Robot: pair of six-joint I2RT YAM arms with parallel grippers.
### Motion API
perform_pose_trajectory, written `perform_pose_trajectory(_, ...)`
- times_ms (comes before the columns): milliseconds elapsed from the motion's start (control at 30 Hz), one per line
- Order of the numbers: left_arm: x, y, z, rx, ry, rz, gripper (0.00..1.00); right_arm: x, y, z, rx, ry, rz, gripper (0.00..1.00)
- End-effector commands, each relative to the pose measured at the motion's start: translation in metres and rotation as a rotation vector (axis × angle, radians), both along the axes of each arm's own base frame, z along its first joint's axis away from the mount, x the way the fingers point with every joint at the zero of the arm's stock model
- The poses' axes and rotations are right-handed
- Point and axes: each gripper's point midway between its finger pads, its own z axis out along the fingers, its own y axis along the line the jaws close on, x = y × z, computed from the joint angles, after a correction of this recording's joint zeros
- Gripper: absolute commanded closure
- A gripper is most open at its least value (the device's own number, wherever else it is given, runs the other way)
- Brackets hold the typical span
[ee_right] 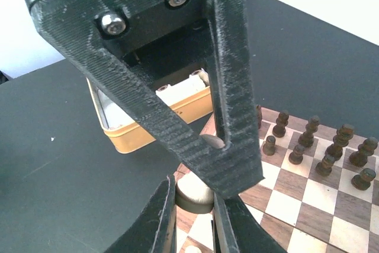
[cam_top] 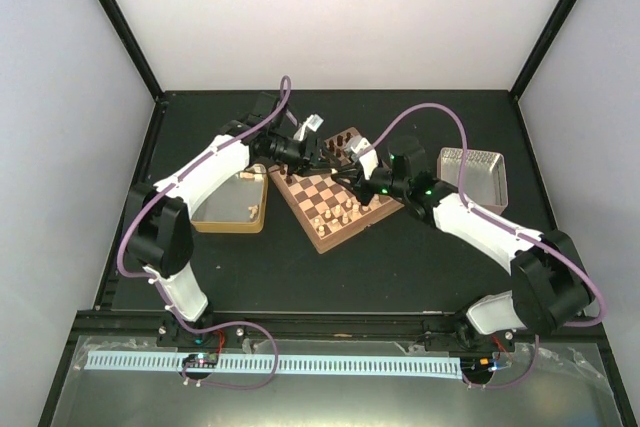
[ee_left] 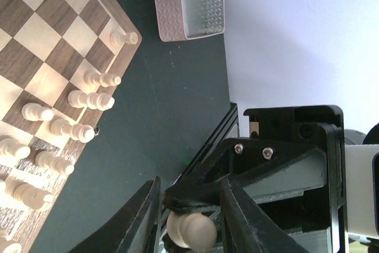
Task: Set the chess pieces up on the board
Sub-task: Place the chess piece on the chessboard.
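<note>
Both grippers meet above the far part of the board [cam_top: 335, 197]. My right gripper [ee_right: 194, 197] is shut on the round base of a pale chess piece [ee_right: 190, 188]. My left gripper [ee_left: 192, 197] has its fingers pressed on either side of that piece's ball head [ee_left: 192, 230], crossing the right gripper's fingertips. From above, the left gripper [cam_top: 333, 160] and right gripper [cam_top: 350, 173] hide the piece. Dark pieces [ee_right: 308, 137] stand in rows at the board's far side. Pale pieces [ee_left: 89, 99] stand along the other side.
A tan tray [cam_top: 225, 227] lies left of the board with pale pieces [cam_top: 253, 210] in it. A pale pink, textured tray [cam_top: 472, 175] sits to the right. Dark frame posts stand at the table's back corners.
</note>
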Motion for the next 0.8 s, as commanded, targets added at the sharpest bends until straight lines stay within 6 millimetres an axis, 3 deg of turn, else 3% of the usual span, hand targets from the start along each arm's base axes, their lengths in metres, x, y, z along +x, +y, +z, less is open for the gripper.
perform_pose_trajectory(0,-0.018,0.001,0.019,-0.01,-0.037,-0.063,0.74,0.0,0.003,0.014,0.023,-0.056,0.013,0.94)
perform_pose_trajectory(233,-0.023,0.002,0.02,-0.014,-0.055,-0.092,0.98,0.013,0.0,0.01,0.005,-0.024,-0.053,0.89)
perform_pose_trajectory(400,-0.012,0.005,0.012,0.056,-0.119,-0.054,0.98,0.021,-0.009,-0.003,-0.036,0.075,-0.141,0.5)
perform_pose_trajectory(500,0.004,0.01,-0.001,0.178,-0.209,-0.008,0.98,0.015,-0.018,-0.003,-0.008,0.106,-0.168,0.41)
perform_pose_trajectory(600,0.017,0.004,-0.013,0.304,-0.315,0.007,0.98,0.019,-0.042,-0.001,0.043,0.142,-0.285,0.38)
perform_pose_trajectory(767,0.026,-0.018,-0.04,0.487,-0.459,-0.03,0.99,0.032,-0.103,-0.017,0.119,0.301,-0.653,0.37)
